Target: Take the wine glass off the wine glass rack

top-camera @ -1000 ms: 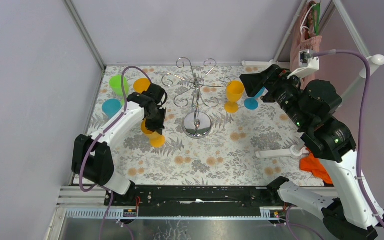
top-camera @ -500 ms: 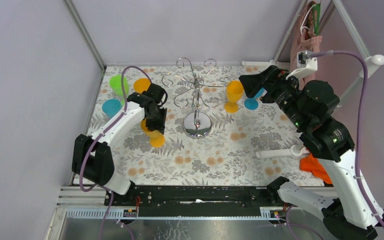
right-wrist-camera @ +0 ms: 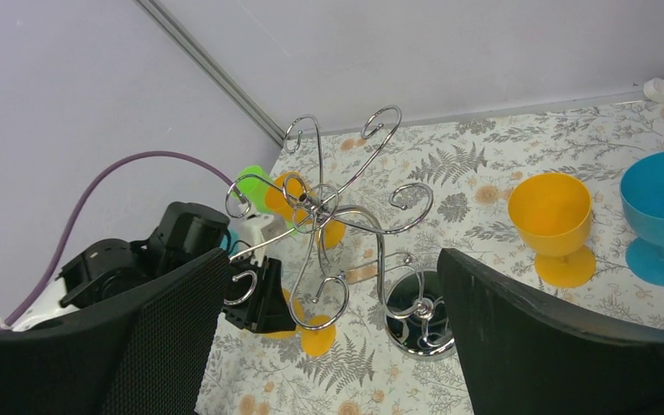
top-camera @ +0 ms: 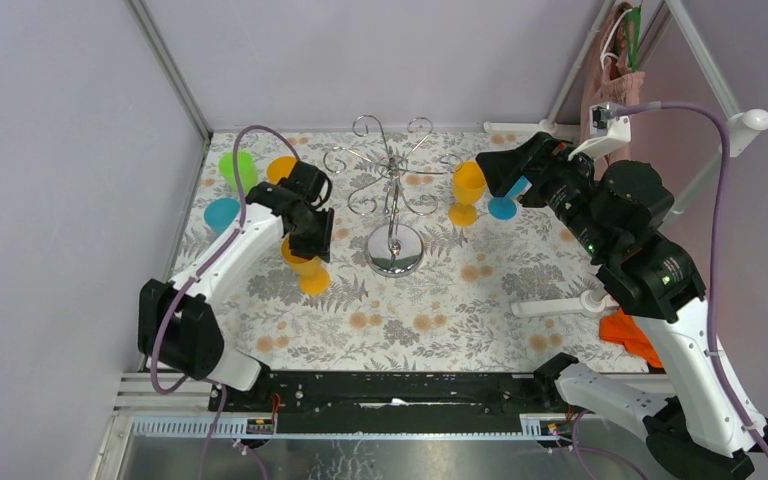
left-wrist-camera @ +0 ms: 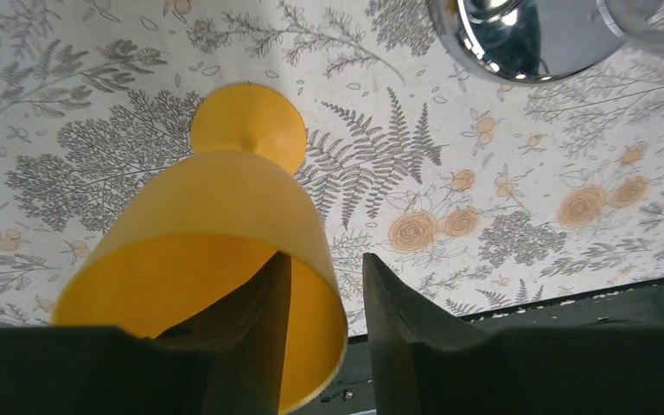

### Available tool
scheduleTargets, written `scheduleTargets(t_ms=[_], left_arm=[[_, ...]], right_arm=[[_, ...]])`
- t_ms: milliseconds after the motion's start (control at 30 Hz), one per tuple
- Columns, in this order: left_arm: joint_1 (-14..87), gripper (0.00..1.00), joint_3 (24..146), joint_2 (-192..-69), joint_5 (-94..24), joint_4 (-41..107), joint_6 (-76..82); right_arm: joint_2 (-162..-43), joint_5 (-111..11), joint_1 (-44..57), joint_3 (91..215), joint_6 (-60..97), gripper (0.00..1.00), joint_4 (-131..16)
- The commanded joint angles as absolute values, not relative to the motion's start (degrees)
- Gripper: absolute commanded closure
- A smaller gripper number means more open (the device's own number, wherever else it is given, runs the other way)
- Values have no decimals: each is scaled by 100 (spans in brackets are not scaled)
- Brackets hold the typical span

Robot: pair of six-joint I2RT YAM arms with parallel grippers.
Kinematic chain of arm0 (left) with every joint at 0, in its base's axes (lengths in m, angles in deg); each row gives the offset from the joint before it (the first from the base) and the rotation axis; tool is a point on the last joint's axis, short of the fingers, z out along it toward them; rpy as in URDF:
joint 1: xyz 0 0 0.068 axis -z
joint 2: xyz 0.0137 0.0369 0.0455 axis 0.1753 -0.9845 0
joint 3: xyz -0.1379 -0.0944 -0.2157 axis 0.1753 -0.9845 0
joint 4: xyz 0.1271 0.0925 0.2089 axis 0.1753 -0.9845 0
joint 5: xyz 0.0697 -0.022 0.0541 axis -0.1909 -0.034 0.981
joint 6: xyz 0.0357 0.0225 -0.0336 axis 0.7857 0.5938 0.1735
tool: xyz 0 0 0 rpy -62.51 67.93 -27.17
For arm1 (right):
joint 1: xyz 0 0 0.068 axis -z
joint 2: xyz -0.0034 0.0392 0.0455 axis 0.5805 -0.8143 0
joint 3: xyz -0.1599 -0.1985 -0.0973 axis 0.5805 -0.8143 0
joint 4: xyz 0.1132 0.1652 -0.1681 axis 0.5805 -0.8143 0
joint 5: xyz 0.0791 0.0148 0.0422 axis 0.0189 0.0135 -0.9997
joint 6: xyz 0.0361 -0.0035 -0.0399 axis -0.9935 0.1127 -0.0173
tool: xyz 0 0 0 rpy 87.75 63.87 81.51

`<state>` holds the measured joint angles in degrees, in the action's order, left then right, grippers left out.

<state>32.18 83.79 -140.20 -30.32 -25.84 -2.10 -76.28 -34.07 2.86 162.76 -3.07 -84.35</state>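
Observation:
The wine glass rack (top-camera: 390, 185) stands at mid-back on its shiny round base (top-camera: 395, 250); it also shows in the right wrist view (right-wrist-camera: 337, 207). I see no glass on its arms. An orange wine glass (top-camera: 303, 262) stands just left of the base, its foot on the cloth. My left gripper (top-camera: 310, 235) straddles its rim (left-wrist-camera: 311, 285). One finger (left-wrist-camera: 259, 337) is inside the bowl and one outside, with small gaps to the wall. My right gripper (top-camera: 495, 165) is wide open and empty in the air, right of the rack top.
More glasses stand on the flowered cloth: orange (top-camera: 467, 190) and blue (top-camera: 505, 207) right of the rack, and green (top-camera: 235, 168), orange (top-camera: 282, 168) and blue (top-camera: 222, 213) at the back left. A white bar (top-camera: 560, 303) and an orange cloth (top-camera: 635, 335) lie at the right.
The left arm's elbow has swung slightly left and its gripper has shifted a little over the orange glass, whose foot stays put. The right gripper has barely moved.

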Motion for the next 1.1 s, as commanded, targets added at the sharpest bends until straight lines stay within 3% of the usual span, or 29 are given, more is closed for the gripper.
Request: scheduleTargets(t_ms=[0,433,600,767,1067], left_arm=[[3241,57,8839,-13645,-2792,-2796,-348],[3241,55,10106,-13158,-1816,-3444,-637],[3234,55,10694,-12613,-1793,-2983,-686],[3241,54,10365,-11673,-1743,-1882,-685],[3235,49,8630,-9512,-2132,438,-692]], right_arm=[[-7625,-3462,296,16262,-300,2,-8138],[-7697,-3459,292,16217,-299,0,-8176],[-7763,-3143,296,16233,-217,0,-8423],[-7932,-2806,294,16367,-44,0,-8852],[-7674,-1997,297,15889,41,0,-8950]])
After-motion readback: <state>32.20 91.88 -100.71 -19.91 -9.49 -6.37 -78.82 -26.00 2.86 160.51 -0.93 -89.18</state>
